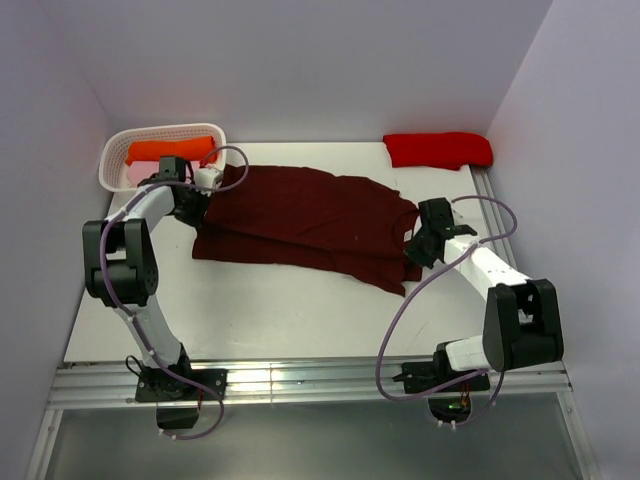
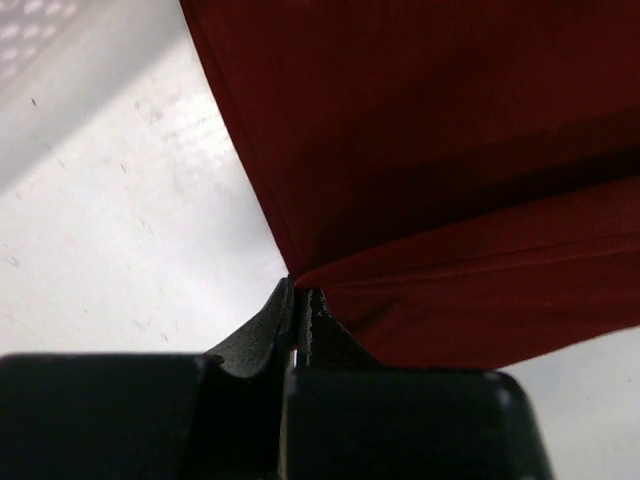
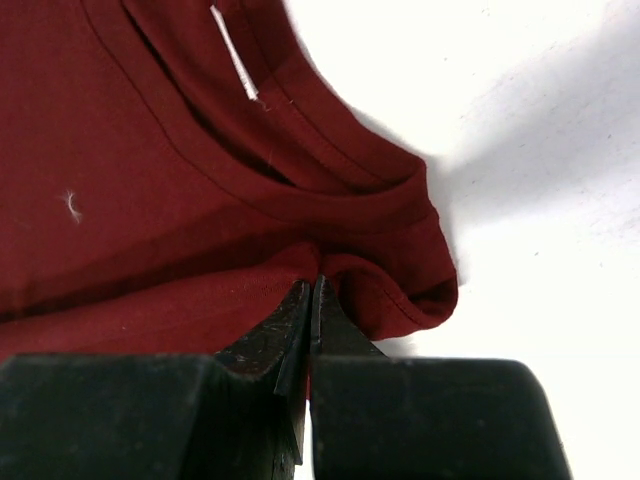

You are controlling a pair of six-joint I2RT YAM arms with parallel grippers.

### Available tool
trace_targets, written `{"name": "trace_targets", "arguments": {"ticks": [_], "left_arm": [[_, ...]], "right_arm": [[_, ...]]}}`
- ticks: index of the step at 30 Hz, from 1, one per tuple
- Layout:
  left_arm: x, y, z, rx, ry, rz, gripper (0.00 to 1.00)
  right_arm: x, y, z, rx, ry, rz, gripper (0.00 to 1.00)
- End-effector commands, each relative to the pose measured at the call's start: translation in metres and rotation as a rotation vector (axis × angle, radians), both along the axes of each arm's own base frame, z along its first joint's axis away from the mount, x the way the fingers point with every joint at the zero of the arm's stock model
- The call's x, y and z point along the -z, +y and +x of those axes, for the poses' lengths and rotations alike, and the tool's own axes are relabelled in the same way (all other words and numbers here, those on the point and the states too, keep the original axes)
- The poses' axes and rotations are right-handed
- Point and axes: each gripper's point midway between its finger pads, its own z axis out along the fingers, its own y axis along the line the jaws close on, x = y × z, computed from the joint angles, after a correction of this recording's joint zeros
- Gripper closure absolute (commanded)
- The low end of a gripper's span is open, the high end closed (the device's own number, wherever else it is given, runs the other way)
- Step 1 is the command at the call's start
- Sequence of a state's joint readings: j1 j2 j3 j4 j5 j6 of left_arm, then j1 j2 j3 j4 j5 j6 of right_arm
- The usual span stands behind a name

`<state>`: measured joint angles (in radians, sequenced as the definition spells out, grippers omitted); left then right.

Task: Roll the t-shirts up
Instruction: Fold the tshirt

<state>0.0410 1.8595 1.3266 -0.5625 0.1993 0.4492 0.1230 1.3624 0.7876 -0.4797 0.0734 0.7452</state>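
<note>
Maroon t-shirt (image 1: 310,225) lies doubled over, wrinkled, on the counter (image 1: 300,320).
Left gripper (image 2: 298,300) is clenched on its folded edge; right gripper (image 3: 312,292) pinches cloth just beside the ribbed collar (image 3: 300,190).

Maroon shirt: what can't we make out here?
Top view: the maroon shirt's folded layer count; too small.
Left wrist: shirt's extent, cut off at the top and right edges.
Right wrist: white strip at the collar, tag or thread unclear.
Top view: basket contents, partly behind the left arm.

Walls (image 1: 300,60): pale lilac, set on three sides.
Worktop (image 1: 280,310): white, faintly scuffed, evenly lit.
Near edge: bounded by a metal rail (image 1: 300,380).
</note>
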Motion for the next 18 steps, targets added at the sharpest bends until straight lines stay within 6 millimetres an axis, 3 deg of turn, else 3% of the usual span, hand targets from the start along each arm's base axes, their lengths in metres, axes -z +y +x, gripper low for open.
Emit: {"name": "trace_targets", "arguments": {"ticks": [1,5,6,8,12,18], "left_arm": [[-0.015,0.000,0.026,-0.036,-0.077,0.030,1.00],[-0.008,0.000,0.031,-0.049,-0.076,0.055,0.98],[-0.006,-0.011,0.032,-0.026,-0.075,0.058,0.97],[-0.001,-0.011,0.035,-0.035,-0.068,0.066,0.93],[-0.005,-0.009,0.041,-0.068,-0.095,0.083,0.75],[-0.035,0.002,0.048,-0.122,-0.186,0.111,0.47]], "right_arm": [[-0.011,-0.016,0.017,0.024,-0.053,-0.057,1.00],[-0.006,-0.019,0.017,0.029,-0.040,-0.066,1.00],[-0.005,-0.020,0.017,0.029,-0.038,-0.067,1.00],[-0.003,-0.020,0.017,0.030,-0.034,-0.068,1.00],[-0.002,-0.021,0.018,0.031,-0.032,-0.069,1.00],[0.000,-0.021,0.019,0.024,-0.025,-0.068,1.00]]}}
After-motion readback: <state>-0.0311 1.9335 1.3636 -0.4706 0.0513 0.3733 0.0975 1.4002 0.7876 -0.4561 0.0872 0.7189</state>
